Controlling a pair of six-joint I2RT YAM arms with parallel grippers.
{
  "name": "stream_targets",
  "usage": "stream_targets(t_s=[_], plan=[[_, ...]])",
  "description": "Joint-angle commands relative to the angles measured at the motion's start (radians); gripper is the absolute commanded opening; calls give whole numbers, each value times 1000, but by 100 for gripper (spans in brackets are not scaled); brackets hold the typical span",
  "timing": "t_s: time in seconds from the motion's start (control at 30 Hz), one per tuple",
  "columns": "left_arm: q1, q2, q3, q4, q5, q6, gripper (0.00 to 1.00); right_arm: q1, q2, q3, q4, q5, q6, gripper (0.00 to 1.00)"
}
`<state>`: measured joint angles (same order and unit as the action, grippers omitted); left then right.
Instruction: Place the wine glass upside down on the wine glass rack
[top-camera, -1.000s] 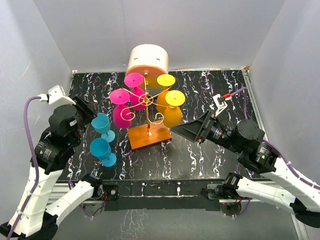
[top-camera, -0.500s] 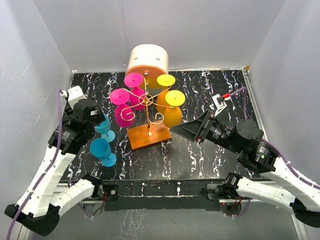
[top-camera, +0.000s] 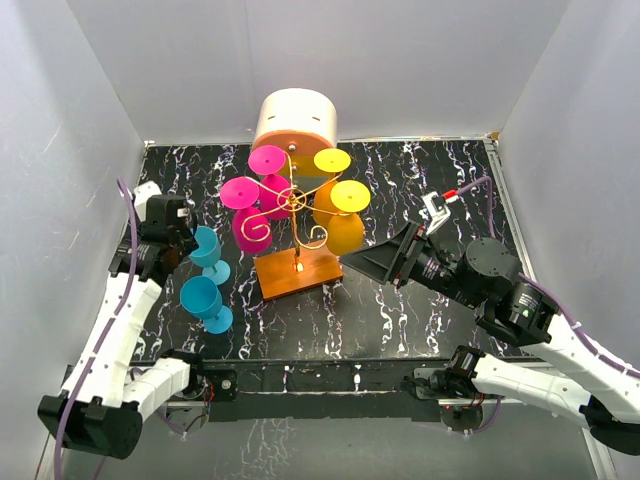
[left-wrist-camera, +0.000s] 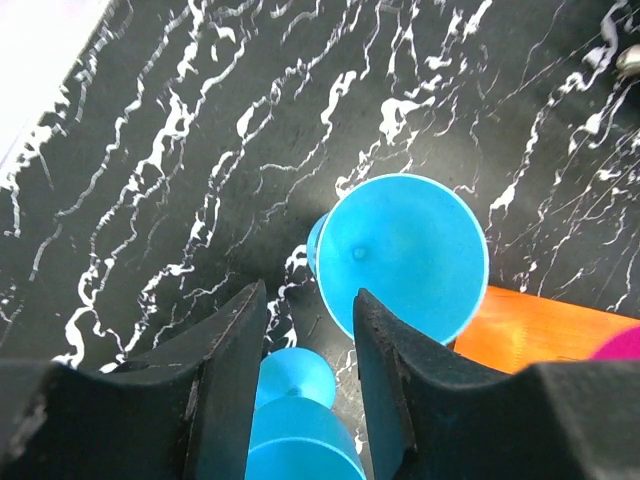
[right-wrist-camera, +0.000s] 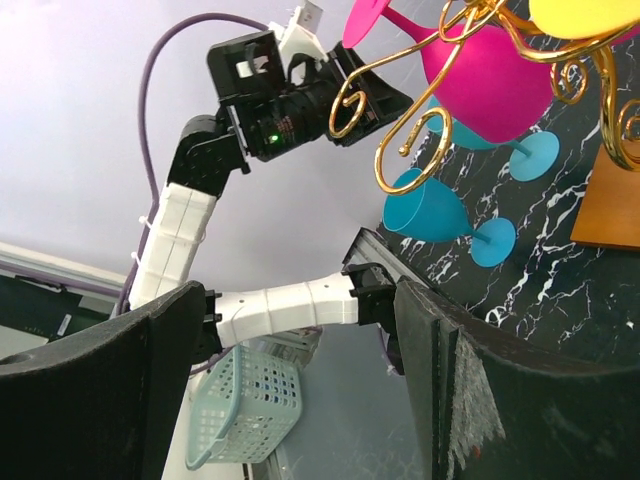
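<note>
Left gripper, partly open and holding nothing, hovers close on the left of the upright turquoise plastic wine glass, whose stem stands vertical on the black marbled surface. We judge this arm far nearer than the right gripper, likewise open and empty, across the gold wire wine glass rack on its orange base. A second smooth turquoise goblet stands just beside the first.

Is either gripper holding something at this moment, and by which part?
Nothing is held. The left gripper is open near a blue wine glass; the right gripper is open and empty.
</note>
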<state>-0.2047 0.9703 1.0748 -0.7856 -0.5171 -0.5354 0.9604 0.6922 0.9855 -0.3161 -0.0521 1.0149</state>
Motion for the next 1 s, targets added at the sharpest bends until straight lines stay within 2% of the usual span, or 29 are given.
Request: stream_targets(t_s=[0.0, 0.13, 0.27, 0.67, 0.8, 0.97], plan=[[77, 19, -68, 64, 171, 9, 38, 1, -23, 43, 8, 31, -21, 75], [156, 73, -95, 95, 263, 47, 38, 1, -25, 55, 3, 37, -22, 75], [214, 120, -102, 124, 332, 68, 33, 1, -26, 53, 2, 37, -25, 75], [231, 152, -71, 108, 299, 112, 0, 1, -29, 48, 5, 43, -22, 75], [232, 134, 5, 78, 254, 136, 0, 1, -25, 51, 5, 42, -19, 75], [232, 104, 188, 6, 184, 173, 0, 1, -1, 70, 10, 29, -15, 75]])
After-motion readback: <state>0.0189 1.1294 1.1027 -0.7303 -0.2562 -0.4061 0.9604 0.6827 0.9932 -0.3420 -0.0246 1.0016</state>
